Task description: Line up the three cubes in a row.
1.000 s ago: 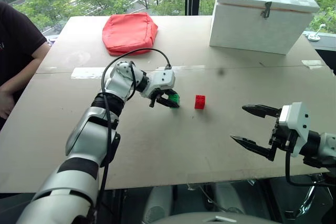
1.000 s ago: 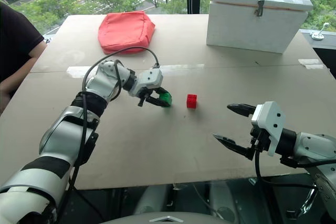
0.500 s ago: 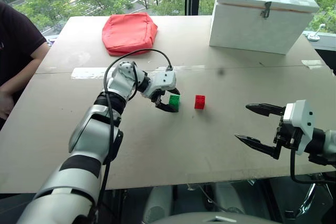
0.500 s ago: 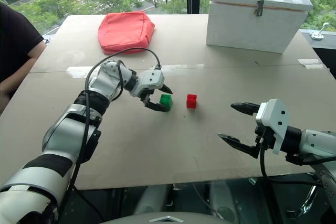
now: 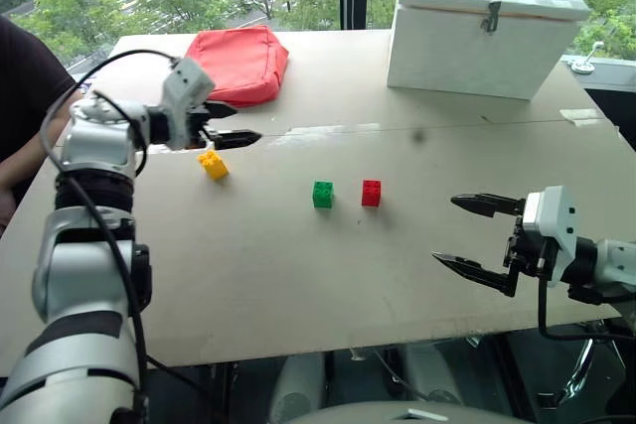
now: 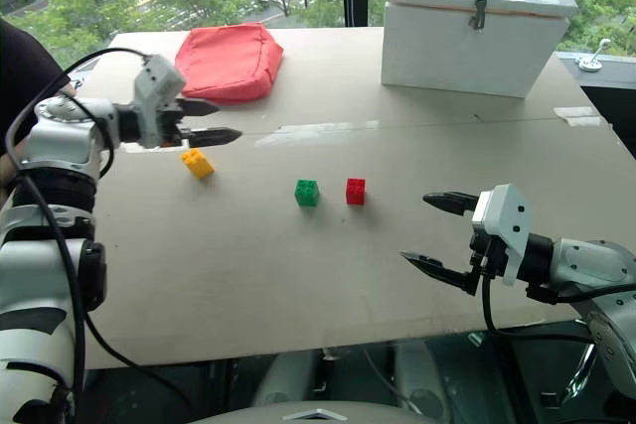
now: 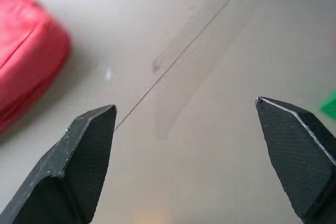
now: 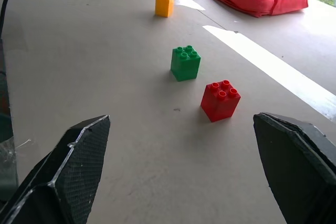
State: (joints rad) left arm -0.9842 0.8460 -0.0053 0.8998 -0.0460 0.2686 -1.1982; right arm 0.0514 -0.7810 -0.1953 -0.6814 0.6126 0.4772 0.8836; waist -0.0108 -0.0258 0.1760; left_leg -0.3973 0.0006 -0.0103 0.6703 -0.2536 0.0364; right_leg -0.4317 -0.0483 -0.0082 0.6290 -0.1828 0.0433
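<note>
Fingers of the left gripper point(image 5: 237, 122) stand spread with nothing between them, hovering above the far-left part of the desk point(image 5: 298, 275). Just near of its tips, on the desk surface, sits the yellow brick point(image 5: 213, 164), turned a little askew. To the right of it, well apart, the green brick point(image 5: 323, 194) and the red brick point(image 5: 371, 192) stand just beside each other with a small gap, roughly level in a left-to-right line. The right gripper point(image 5: 475, 235) hangs over the near-right edge of the desk, its jaws wide and empty, well apart from the red brick.

Beyond the left gripper lies a red pouch point(image 5: 238, 64); a white box point(image 5: 484, 25) with a metal latch stands at the far right. A person's arm point(image 5: 25, 96) in a dark sleeve rests at the far-left edge.

Two bricks look placed, while the yellow one seems the one remaining, since it lies farther back and far to the left of the pair. The risks I judge from here: gripping the skewed brick across its corners could let it twist or pop out, a sweep toward the row could knock the green brick off line, and setting it down too far from the green brick would leave an uneven row.

No brand, label or writing can be read anywhere.
</note>
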